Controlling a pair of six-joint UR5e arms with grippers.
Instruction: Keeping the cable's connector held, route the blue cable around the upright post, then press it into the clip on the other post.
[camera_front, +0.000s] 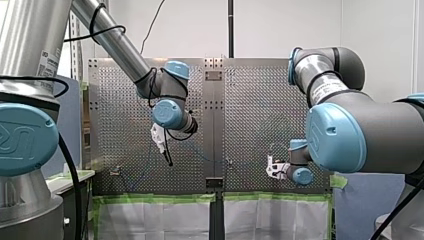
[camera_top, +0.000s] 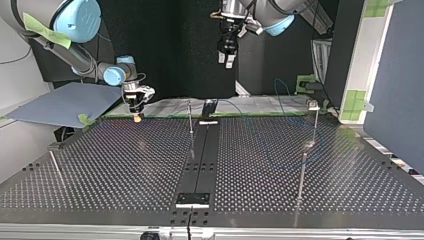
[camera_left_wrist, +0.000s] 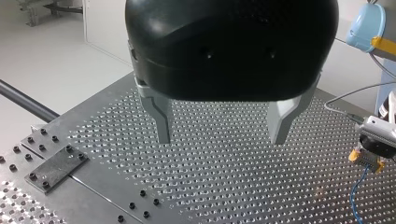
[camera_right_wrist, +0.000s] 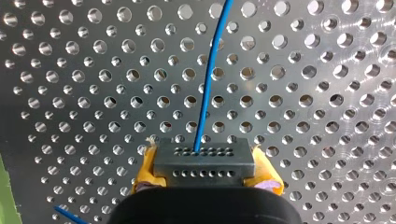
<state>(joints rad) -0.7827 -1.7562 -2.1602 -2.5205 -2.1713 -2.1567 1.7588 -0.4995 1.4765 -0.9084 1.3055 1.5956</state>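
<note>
Over perforated table (camera_right_wrist: 327, 70), right pincer (camera_right_wrist: 205, 173) clamps connector (camera_right_wrist: 204, 161); left pincer (camera_left_wrist: 222, 133) gapes.

You have open table (camera_top: 125, 160) between the thin middle post (camera_top: 190, 122) and the low post (camera_top: 56, 169) at the top view's left.

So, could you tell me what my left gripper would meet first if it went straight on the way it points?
Probably the perforated table: the left gripper points down at it, fingers open, with nothing in between, though the gap's depth is unclear.
</note>
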